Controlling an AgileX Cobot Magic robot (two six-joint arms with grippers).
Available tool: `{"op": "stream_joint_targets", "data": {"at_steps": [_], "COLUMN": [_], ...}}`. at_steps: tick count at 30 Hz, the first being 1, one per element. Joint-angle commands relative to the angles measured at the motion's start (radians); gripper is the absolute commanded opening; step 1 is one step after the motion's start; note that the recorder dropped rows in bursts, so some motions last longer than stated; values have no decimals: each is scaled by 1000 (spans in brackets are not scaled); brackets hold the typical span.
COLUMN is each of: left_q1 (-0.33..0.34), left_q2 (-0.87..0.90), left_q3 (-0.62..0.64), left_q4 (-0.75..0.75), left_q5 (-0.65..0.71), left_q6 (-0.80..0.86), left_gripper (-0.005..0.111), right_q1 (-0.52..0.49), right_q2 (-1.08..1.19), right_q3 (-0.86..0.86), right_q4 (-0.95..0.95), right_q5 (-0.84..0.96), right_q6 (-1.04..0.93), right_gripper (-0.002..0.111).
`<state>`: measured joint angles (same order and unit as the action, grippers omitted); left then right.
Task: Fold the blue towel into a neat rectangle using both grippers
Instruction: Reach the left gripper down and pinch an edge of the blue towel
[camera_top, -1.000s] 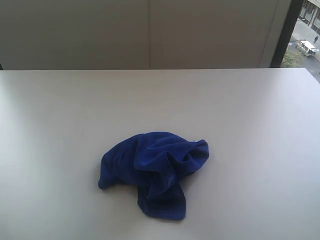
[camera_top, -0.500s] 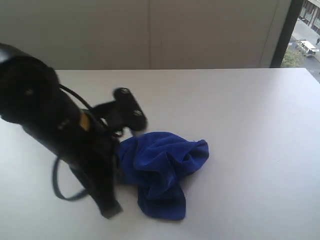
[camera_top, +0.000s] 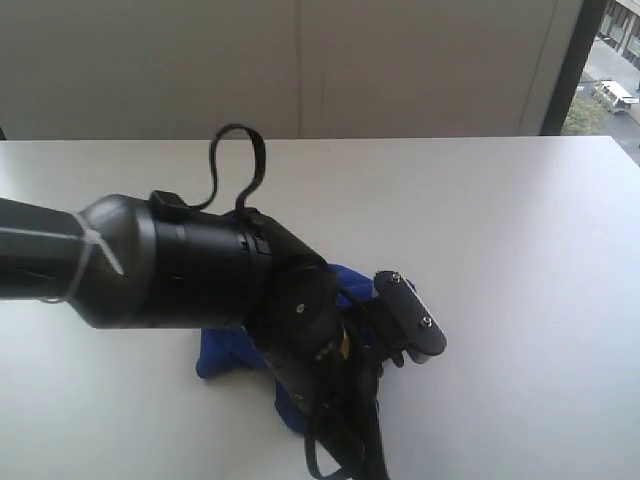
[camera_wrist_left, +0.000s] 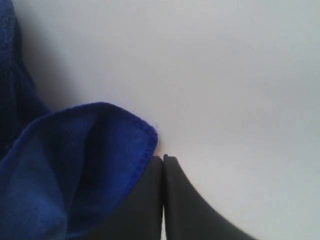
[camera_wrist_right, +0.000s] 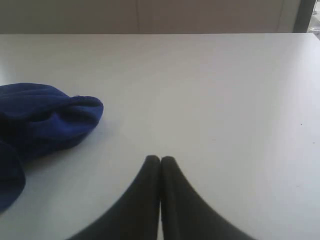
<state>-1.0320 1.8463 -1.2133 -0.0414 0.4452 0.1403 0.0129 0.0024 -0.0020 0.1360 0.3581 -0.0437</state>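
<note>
The towel lies crumpled in a heap near the middle of the tabletop, so no fold is made yet. The step in hand looks like the first reach for an edge.

The left claw is closed tight, tips together, with nothing in it. It sits just beside a stitched hem of the towel; whether the tips touch the cloth or the tabletop I cannot tell from this close view. The right claw is closed and empty too, over bare tabletop, well apart from the towel.

Next, the left claw would need to part its tips and take that hem. The heap will likely have to be spread flat before any fold.

In the exterior view the left arm hides most of the towel, and the right arm is absent. Only the left wrist view shows the hem at the tips. The right wrist view gives an unblocked side of the heap.
</note>
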Motion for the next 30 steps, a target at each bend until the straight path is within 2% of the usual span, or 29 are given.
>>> {"op": "stream_joint_targets", "data": {"at_steps": [1, 2, 3, 4, 5, 7, 15, 17, 23, 26, 30], "left_q1": [-6, -6, -6, -6, -6, -6, -4, -4, -4, -4, -4], "left_q2": [56, 63, 79, 83, 87, 91, 133, 133, 131, 93, -13], "left_q3": [-34, -39, -52, -57, -57, -57, -57, -57, -57, -72, -143], "left_q4": [-9, -9, -9, -9, -9, -9, -1, -1, 22, 89, 188], "left_q5": [-19, -25, -30, -34, -44, -59, -66, -73, -62, 6, 209], "left_q6": [-13, -13, -13, -13, -13, -13, -29, -56, -56, -55, -55], "left_gripper": [17, 25, 42, 50, 56, 59, 50, 40, 0, 0, 0], "right_q1": [-1, -1, -1, -1, -1, -1, -1, -1, -1, -1, -1], "right_q2": [-2, -2, -2, -2, -2, -2, -2, -2, -2, -2, -2], "right_q3": [2, 2, 2, 2, 2, 2, 2, 2, 2, 2, 2], "right_q4": [1, 1, 1, 1, 1, 1, 1, 1, 1, 1, 1], "right_q5": [-15, -15, -15, -15, -15, -15, -15, -15, -15, -15, -15], "right_q6": [3, 3, 3, 3, 3, 3, 3, 3, 3, 3, 3], "right_gripper": [0, 0, 0, 0, 0, 0, 0, 0, 0, 0, 0]}}
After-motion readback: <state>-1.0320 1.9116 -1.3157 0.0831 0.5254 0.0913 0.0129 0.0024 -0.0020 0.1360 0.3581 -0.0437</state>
